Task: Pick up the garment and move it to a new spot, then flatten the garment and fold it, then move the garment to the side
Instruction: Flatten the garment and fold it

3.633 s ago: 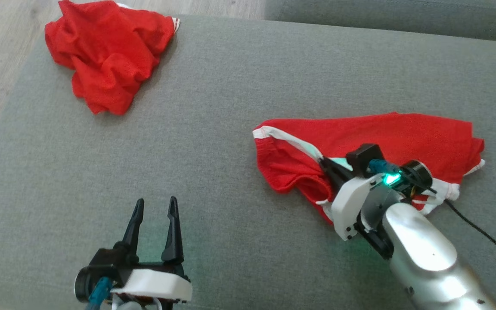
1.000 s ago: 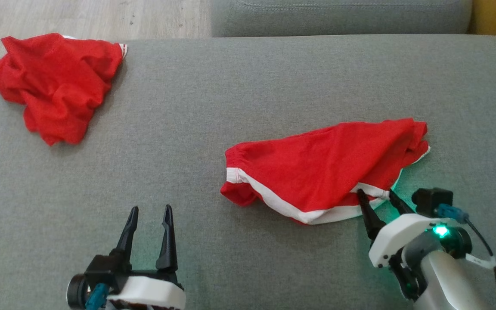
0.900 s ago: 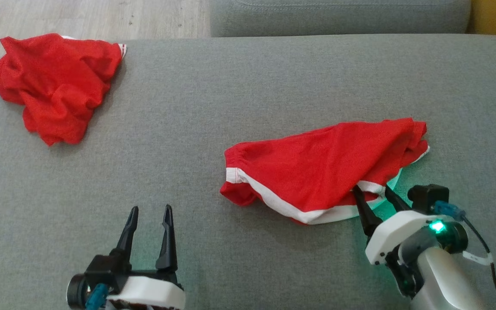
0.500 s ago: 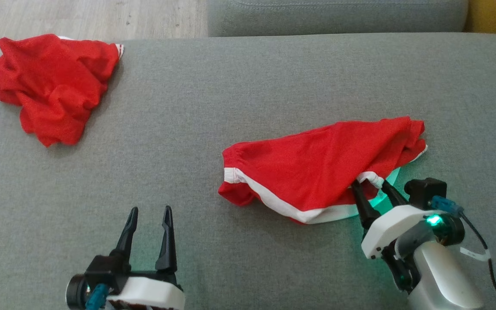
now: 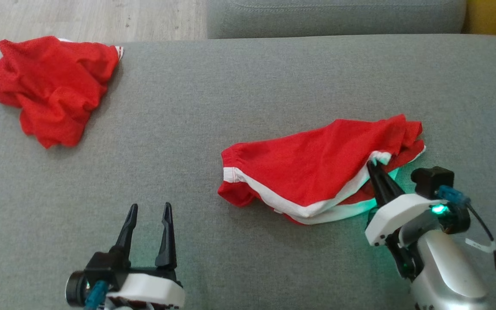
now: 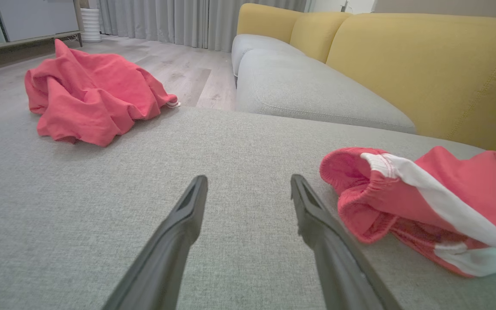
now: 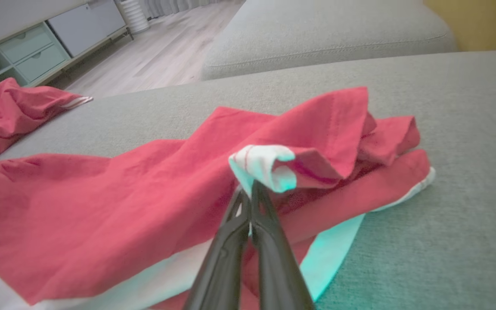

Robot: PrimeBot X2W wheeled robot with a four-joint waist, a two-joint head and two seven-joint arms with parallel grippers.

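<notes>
The red garment point(image 5: 312, 172) lies centre right in the head view on the grey sofa cushion point(image 5: 230, 86), with its long axis running left to right. The right pincer point(image 5: 372, 165), pressed together, pinches the white-trimmed hem near its right end. The left pincer point(image 5: 150, 206), spread and empty, sits lower left, well apart from the garment's left end.

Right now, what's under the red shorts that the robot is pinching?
The right tool holds up a corner of the red shorts; under that flap you see another red layer with white trim. It all lies on the grey cushion; whatever is under the middle is covered.
</notes>
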